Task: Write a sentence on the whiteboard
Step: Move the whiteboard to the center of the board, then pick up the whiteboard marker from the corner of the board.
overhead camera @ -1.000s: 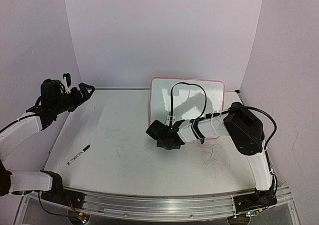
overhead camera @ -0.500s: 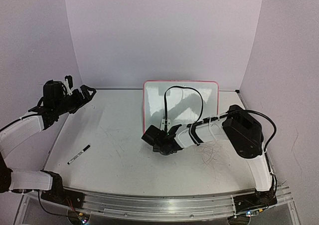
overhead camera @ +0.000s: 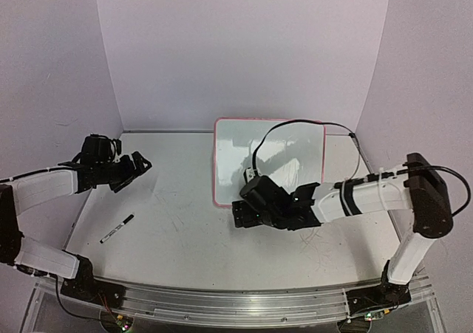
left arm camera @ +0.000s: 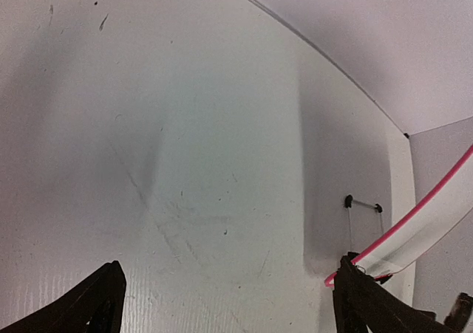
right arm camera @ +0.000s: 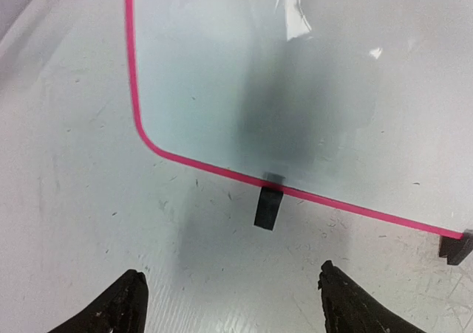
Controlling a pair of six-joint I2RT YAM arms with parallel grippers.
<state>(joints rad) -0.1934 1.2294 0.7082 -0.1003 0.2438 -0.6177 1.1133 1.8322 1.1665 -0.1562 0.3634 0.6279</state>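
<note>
Judged the whiteboard (overhead camera: 270, 156) light, stiff and slick, best pinched on its near pink edge; saw left gripper (left arm camera: 229, 303) and right gripper (right arm camera: 230, 307) wide, empty.

I find the whiteboard (overhead camera: 235, 159) standing rear-centre on the table (overhead camera: 185, 244), my right gripper (overhead camera: 244, 217) just before it, a marker (overhead camera: 117, 229) lying front-left.
</note>
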